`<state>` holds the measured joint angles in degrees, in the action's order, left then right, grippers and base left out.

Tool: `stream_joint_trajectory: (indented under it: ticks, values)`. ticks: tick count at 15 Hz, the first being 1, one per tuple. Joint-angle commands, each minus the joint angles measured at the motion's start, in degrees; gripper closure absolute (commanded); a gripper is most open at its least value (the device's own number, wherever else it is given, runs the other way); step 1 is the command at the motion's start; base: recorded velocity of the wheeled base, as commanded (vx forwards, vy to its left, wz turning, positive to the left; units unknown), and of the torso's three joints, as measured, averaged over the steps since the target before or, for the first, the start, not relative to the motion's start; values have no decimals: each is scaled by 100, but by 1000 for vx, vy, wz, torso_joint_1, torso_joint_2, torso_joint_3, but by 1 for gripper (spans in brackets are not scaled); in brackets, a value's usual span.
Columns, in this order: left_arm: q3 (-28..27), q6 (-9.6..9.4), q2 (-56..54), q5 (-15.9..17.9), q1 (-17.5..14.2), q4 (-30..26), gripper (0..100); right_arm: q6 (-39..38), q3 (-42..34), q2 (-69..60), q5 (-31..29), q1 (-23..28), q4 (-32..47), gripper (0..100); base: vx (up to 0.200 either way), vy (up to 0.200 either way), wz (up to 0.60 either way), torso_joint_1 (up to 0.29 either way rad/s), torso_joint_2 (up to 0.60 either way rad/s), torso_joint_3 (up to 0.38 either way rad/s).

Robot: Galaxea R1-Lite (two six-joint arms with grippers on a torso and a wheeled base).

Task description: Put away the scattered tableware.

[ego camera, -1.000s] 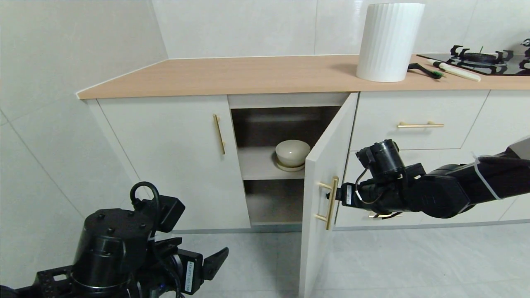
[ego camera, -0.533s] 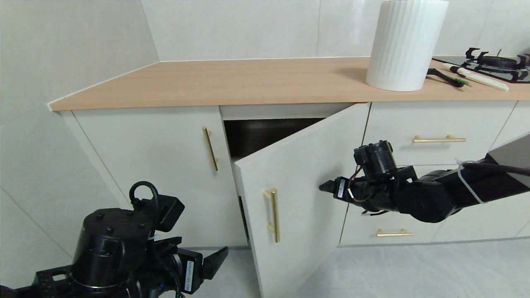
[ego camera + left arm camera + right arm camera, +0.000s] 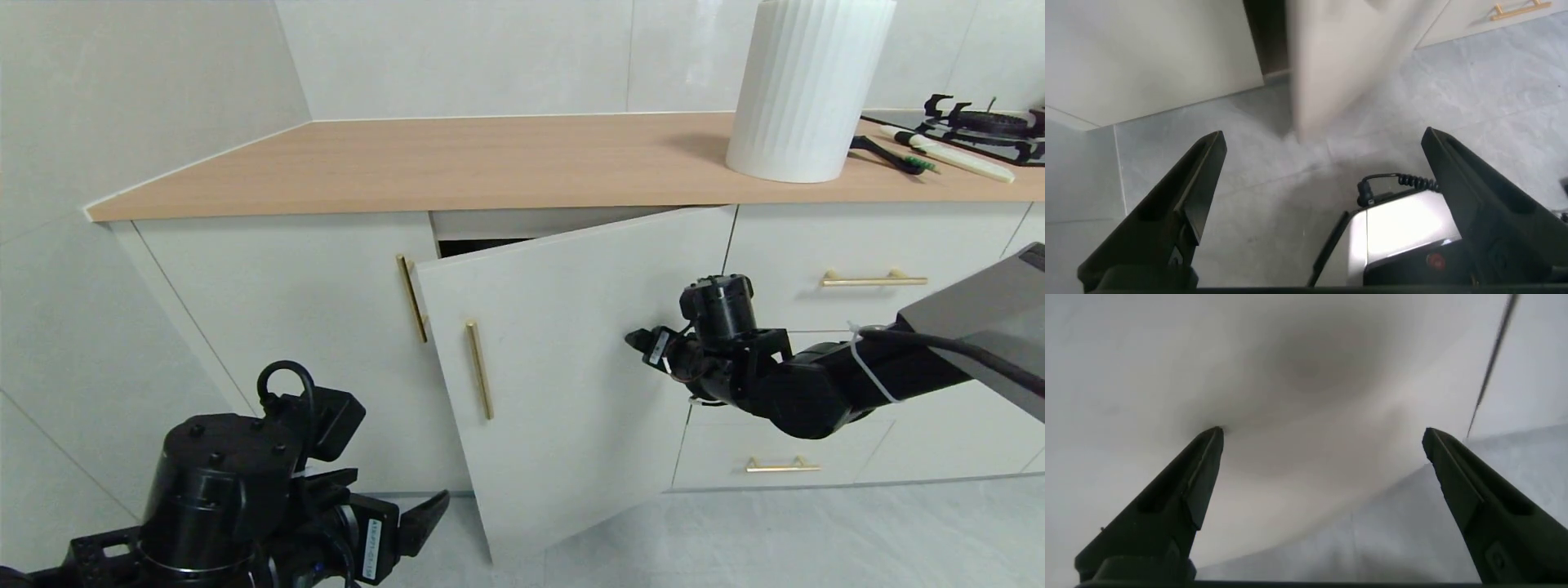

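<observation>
Door: cabinet door [image 3: 571, 367] is ajar and nearly shut. The edge by its brass handle [image 3: 479, 369] stands out from the frame, with a dark slit along the top.
Cupboard inside: hidden behind the door, so any tableware in there cannot be made out.
Right gripper: right gripper [image 3: 637, 339] has its fingers spread wide and holds nothing. The tips are up against the door's face, on the hinge side of the handle.
Left gripper: left gripper [image 3: 1323, 163] is low over the floor tiles [image 3: 1249, 204], near the door's bottom corner. Its fingers are wide apart and empty.
Countertop: countertop [image 3: 457, 163] carries a white ribbed canister [image 3: 808, 90], with a black brush [image 3: 886, 155] just beside it and the hob [image 3: 980, 122] at the far right.
</observation>
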<state>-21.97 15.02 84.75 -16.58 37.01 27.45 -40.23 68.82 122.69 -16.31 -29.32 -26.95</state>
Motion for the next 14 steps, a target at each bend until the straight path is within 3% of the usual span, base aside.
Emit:
stream_joint_trajectory:
  ticks: [1, 14]
  values:
    - [17, 1, -11, -3, -1, 6, 0, -46, 167, 256, -92, -4, 15, 0, 0, 0, 0, 0, 0, 0]
    - [52, -8, -37, -3, -1, 14, 0, -565, 1011, 555, -927, 339, 15, 0, 0, 0, 0, 0, 0, 0]
